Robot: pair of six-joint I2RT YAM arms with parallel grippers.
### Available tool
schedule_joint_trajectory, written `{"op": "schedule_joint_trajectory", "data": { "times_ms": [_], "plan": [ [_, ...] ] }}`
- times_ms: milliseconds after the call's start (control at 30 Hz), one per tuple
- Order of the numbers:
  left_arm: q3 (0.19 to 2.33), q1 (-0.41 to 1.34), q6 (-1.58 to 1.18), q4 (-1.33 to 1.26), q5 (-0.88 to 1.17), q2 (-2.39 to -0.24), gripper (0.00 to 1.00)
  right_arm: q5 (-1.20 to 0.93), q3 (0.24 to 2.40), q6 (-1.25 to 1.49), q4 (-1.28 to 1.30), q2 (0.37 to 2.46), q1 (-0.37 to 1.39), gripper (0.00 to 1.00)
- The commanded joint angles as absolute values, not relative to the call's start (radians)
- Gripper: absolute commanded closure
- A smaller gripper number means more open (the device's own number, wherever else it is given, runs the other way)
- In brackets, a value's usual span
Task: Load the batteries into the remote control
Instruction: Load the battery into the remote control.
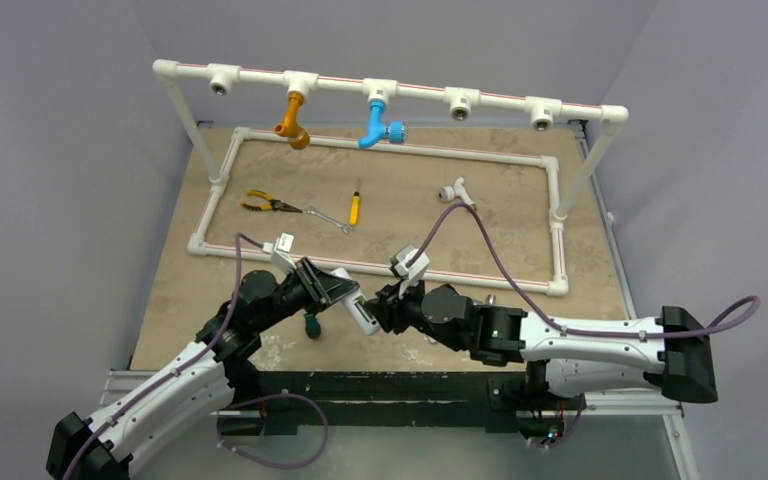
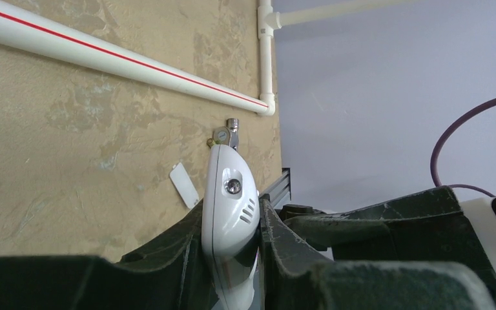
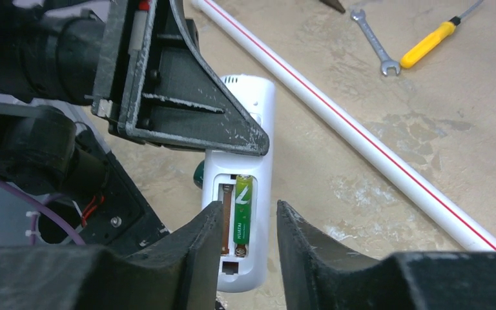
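**One cell seated, one slot open**

The left arm's fingers (image 2: pixel 284 236) are clamped on the remote control (image 3: pixel 258 148), holding it off the tabletop (image 2: pixel 71 161) with its back turned up and the battery recess uncovered. One green battery (image 3: pixel 243 210) lies in the right-hand slot, apparently down against its spring. The slot beside it looks empty, its metal contact bare. The right arm's fingers (image 3: pixel 197 252) hang just over the recess, parted a little and gripping nothing, with the seated cell showing through the gap between them.

I'd put the job about halfway, at the end of placing the first cell. Next comes the second battery. I cannot pick it out anywhere from here, so the right arm would have to find it first. It would then need to be lined up with the empty slot and pressed in against the spring. The flat white cover plate (image 2: pixel 184 185) lies on the tabletop near the held remote.
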State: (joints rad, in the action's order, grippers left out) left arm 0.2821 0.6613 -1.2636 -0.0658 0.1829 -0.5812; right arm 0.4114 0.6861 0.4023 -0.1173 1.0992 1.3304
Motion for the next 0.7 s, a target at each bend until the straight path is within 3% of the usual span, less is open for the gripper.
{"op": "schedule_joint_trajectory", "data": {
  "times_ms": [0,167,333,467,667],
  "plan": [
    [0.296,0.657,-1.26,-0.135,0.224,-0.589,1.0,0.476,0.666,0.343,-0.134,0.998,1.335,0.6],
    [0.306,0.657,-1.22,-0.179,0.306,-0.635,1.0,0.502,0.631,0.242,-0.125,0.901,1.333,0.29],
    [0.304,0.658,-1.182,-0.265,0.439,-0.704,1.0,0.467,0.662,0.152,-0.007,0.855,1.334,0.15],
    [0.299,0.689,-1.152,-0.319,0.49,-0.741,1.0,0.346,0.68,0.097,0.08,0.819,1.333,0.16],
    [0.323,0.748,-1.118,-0.353,0.541,-0.806,1.0,0.21,0.604,0.038,0.012,0.697,1.334,0.32]
  ]
}}
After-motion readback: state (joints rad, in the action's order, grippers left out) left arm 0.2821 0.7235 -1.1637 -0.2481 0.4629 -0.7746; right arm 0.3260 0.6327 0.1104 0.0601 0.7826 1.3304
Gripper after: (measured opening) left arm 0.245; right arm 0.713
